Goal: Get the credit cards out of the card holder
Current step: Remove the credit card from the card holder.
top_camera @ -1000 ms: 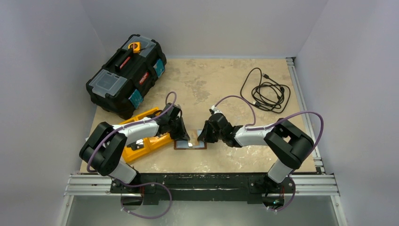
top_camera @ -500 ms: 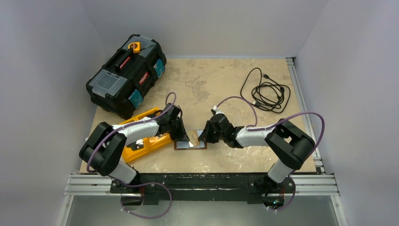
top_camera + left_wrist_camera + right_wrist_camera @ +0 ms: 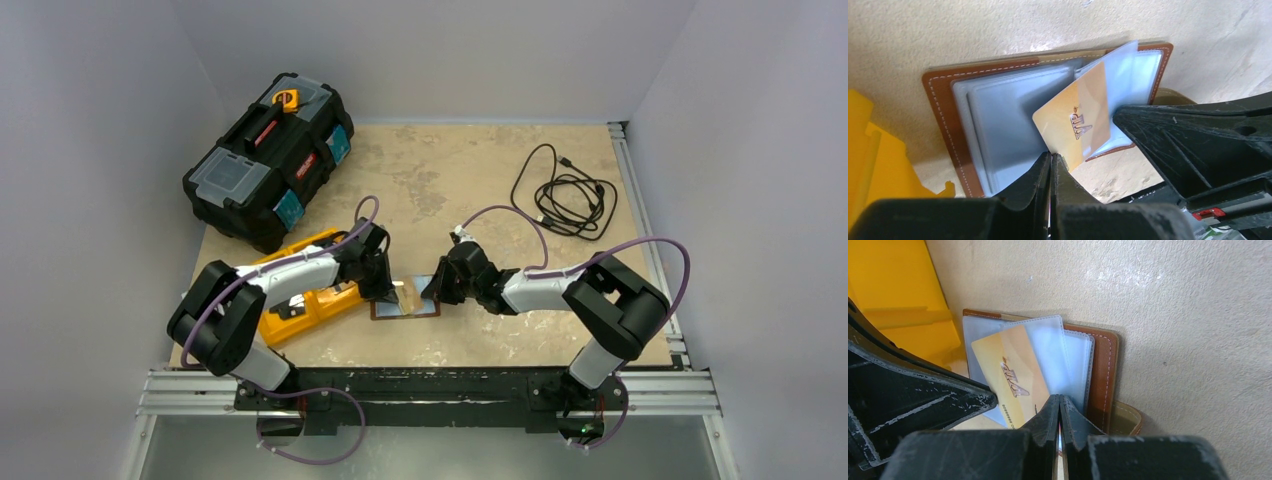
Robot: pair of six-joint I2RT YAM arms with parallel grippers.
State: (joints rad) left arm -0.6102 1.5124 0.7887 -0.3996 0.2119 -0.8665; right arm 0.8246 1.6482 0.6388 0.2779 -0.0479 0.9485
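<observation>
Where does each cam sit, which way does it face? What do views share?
Top external: above and behind the left arm and right arm, both shown, facing down on the table, toolbox, cable, tray, card holder.
Left wrist: on the left arm, facing down past the left gripper, shut on a gold card, at the holder.
Right wrist: on the right arm, facing down past its shut right gripper at the holder from the opposite side.
Shared: both wrist views show card, holder, tray and the other arm's gripper.

A brown slanted logo, seemingly "JULA", is printed on the gold card (image 3: 1007, 371). The small print beside it cannot be made out. The red label (image 3: 306, 166) on the black toolbox (image 3: 240, 175) is unreadable.
</observation>
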